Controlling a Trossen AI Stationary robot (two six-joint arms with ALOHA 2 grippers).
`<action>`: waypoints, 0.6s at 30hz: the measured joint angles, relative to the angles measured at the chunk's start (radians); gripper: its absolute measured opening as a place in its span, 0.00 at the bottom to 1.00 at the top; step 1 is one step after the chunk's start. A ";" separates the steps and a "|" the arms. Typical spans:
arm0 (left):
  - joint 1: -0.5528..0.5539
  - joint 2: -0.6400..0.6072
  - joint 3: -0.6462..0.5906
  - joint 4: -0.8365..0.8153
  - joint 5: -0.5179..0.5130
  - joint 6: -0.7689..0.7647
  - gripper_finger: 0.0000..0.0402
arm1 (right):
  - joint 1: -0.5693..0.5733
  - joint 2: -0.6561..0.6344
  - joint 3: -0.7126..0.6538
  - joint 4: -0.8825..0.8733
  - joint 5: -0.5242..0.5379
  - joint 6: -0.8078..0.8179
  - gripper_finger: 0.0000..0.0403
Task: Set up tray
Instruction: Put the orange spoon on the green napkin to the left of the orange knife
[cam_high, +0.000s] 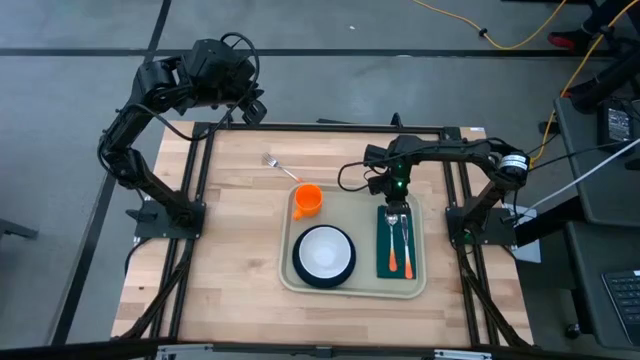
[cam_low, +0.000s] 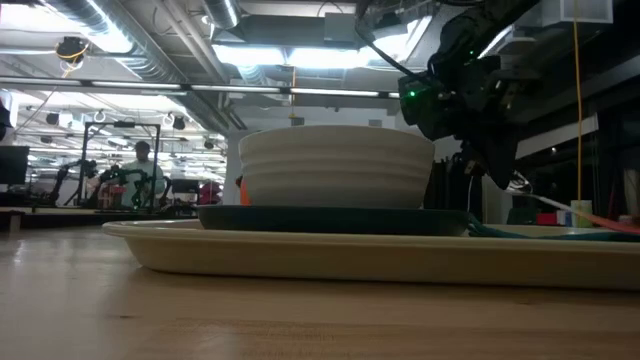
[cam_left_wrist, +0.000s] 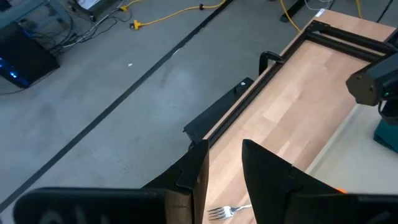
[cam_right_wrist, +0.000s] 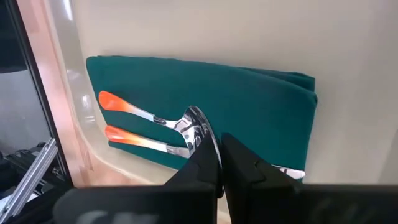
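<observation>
Overall count: one tray (cam_high: 352, 285), one plate (cam_high: 298, 262), one bowl (cam_high: 324, 251), one orange cup (cam_high: 307, 200), one napkin (cam_high: 384, 262), and three pieces of cutlery.
Tray: cream, rectangular, lay on the worktop (cam_high: 220, 250) right of its centre, well apart from the left arm.
Plate and bowl: the white bowl sat on the dark round plate in the tray's left half; the low view showed the bowl's ribbed side (cam_low: 340, 165) above the plate's rim.
Cup: stood at the tray's far left corner.
Napkin: dark green, in the tray's right half.
Cutlery on napkin: two orange-handled pieces side by side, one a spoon (cam_right_wrist: 155, 118), the other (cam_right_wrist: 140, 143) partly hidden.
Fork: one orange-handled fork (cam_high: 279, 167) lay on bare wood beyond the tray.
Right pincer (cam_right_wrist: 219, 163): fingers together, holding the spoon by its bowl end.
Left pincer (cam_left_wrist: 222, 167): fingers apart, empty, raised past the worktop's far left corner.
Worktop: pale wooden boards in a black metal frame.
Room: grey floor with yellow cables; pipes and ceiling lights; a person sat far off.
</observation>
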 joint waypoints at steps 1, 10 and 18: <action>0.000 0.000 0.000 0.000 0.000 0.000 0.23 | 0.000 0.000 -0.006 0.005 0.000 -0.001 0.02; 0.000 0.000 0.000 0.000 -0.003 -0.008 0.23 | -0.003 0.000 -0.057 0.052 -0.002 -0.018 0.02; 0.000 0.000 0.000 0.001 -0.003 -0.019 0.23 | -0.025 0.000 -0.113 0.111 -0.010 -0.025 0.02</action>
